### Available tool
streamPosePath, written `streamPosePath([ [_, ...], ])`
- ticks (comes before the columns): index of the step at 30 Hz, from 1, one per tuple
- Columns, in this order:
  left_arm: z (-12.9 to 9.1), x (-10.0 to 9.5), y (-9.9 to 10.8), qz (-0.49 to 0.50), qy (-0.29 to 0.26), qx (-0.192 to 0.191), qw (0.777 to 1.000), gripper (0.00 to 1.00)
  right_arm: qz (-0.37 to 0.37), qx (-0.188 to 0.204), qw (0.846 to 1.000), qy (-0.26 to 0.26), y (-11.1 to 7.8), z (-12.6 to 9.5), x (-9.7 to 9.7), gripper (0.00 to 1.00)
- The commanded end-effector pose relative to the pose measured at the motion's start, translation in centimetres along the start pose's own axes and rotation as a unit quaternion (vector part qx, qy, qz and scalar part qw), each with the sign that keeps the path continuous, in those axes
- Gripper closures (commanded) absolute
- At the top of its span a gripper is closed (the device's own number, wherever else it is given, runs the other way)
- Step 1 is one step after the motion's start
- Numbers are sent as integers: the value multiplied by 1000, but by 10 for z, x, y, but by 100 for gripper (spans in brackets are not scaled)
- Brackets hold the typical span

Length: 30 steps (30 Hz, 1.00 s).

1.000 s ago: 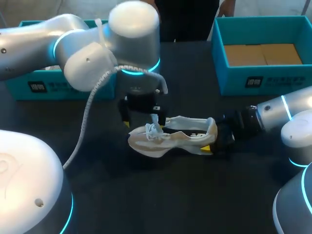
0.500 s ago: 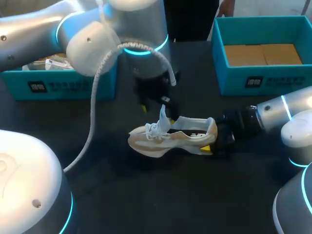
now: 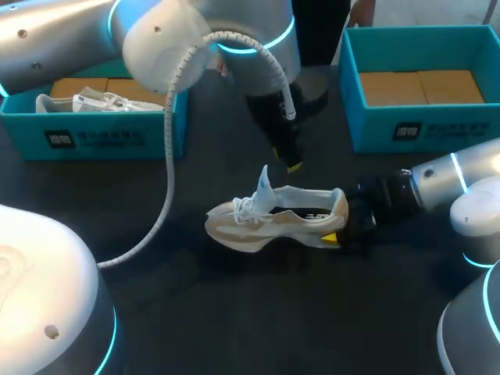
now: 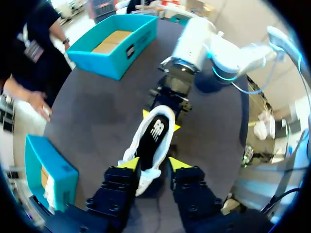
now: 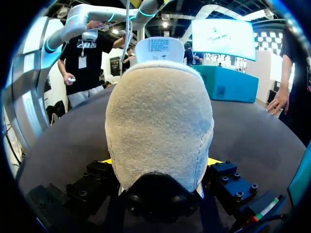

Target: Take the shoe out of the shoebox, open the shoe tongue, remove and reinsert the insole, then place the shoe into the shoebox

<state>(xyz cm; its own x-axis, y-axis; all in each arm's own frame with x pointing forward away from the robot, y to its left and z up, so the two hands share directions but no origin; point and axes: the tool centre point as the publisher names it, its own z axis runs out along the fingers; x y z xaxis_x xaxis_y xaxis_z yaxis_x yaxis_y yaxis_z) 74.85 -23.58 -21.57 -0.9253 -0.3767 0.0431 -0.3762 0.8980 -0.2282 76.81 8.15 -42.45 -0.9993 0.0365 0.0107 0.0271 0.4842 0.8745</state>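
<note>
A white and beige shoe (image 3: 266, 223) lies on its side-sole on the dark table, toe to the left, its tongue (image 3: 263, 187) standing up. My right gripper (image 3: 345, 226) is shut on the heel; in the right wrist view the heel (image 5: 158, 131) fills the space between its fingers. My left gripper (image 3: 291, 162) hangs above and behind the shoe, touching nothing. From the left wrist view I look down into the shoe (image 4: 153, 141) and its dark insole (image 4: 155, 132); the left gripper (image 4: 153, 164) is open with the toe seen far below the gap.
A teal shoebox (image 3: 101, 134) at the back left holds a second white shoe (image 3: 98, 101). Another teal shoebox (image 3: 422, 125) with a cardboard floor stands at the back right. A person stands beyond the table's far edge.
My left arm has risen from the laces and swung back and to the right, leaving the tongue pulled upright. Its fingers have come closer together. The right arm and the shoe have stayed put.
</note>
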Motion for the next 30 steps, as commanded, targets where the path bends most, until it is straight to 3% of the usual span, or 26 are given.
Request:
streamPosePath([
  [1,13,2,-11,81,14,2,997,100,1,2,1000,-1,1,1,-1,100],
  [5,21,12,-13,105,37,-21,994,100,1,2,1000,-1,1,1,-1,100],
  [30,21,12,-13,105,37,-21,994,100,1,2,1000,-1,1,1,-1,100],
])
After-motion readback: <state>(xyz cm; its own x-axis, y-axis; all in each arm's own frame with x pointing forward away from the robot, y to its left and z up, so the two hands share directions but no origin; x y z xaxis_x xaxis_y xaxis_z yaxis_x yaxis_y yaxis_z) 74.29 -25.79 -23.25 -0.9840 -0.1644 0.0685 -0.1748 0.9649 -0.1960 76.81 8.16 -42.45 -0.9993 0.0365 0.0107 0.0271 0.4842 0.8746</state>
